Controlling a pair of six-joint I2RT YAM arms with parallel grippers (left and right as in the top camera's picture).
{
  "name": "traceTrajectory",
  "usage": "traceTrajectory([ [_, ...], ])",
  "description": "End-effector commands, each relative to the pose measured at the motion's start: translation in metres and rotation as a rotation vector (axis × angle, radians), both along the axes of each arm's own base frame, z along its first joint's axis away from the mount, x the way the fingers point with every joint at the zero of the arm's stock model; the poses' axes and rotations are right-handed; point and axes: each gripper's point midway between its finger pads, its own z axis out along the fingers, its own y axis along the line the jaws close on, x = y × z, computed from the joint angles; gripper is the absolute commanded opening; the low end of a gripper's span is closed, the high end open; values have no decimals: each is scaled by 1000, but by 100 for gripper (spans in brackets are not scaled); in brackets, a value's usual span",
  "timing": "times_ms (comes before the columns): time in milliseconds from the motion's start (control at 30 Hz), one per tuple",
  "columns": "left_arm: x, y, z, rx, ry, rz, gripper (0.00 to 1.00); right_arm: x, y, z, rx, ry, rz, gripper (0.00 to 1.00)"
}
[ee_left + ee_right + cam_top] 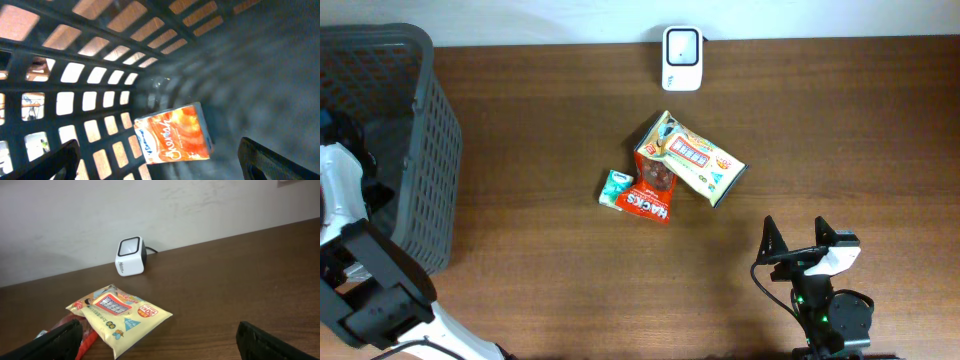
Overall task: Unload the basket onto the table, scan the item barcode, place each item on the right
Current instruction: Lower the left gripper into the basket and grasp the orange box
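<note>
Dark grey plastic mesh forms the basket (425, 150) at the left end of the table (860, 140), its outer side cut off by the overhead frame. Inside it, the left wrist camera shows a single orange carton (175, 135) lying flat on the floor near the latticed wall. Its lettering is in large white script. The left gripper (159, 150) hangs above the carton with jaws spread wide and nothing between them. From overhead the gripper itself is visible at the frame's left edge.

The items to be scanned lie in a small pile mid-table. A yellow packet (695, 158) rests on top of a red packet (652, 190), which it partly covers. A green-and-white packet (615, 188) touches the red packet's left side. The white scanner (682, 45) stands beyond the pile at the table's far edge, apart from it, with a cable at its back.

The right gripper (796, 240) sits near the table's front edge, well clear of the pile, its jaws spread and empty. In the right wrist view the red packet is mostly hidden behind a finger (60, 340).
</note>
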Motion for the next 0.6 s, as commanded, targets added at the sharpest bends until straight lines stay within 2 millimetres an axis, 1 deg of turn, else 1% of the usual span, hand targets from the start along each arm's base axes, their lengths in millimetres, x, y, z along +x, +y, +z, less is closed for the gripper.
traceTrajectory([
  [0,9,-7,-26,-96,4,-13,99,0,3,-3,6,7,17,99],
  [133,5,-11,-47,-137,61,-10,99,0,3,-3,6,7,17,99],
  [267,2,-12,-63,-162,104,-8,99,0,3,-3,6,7,17,98],
  [433,0,-13,-67,-170,116,-6,99,0,3,-3,6,7,17,98],
  [567,-10,-13,-68,-166,146,14,99,0,3,-3,6,7,17,99],
])
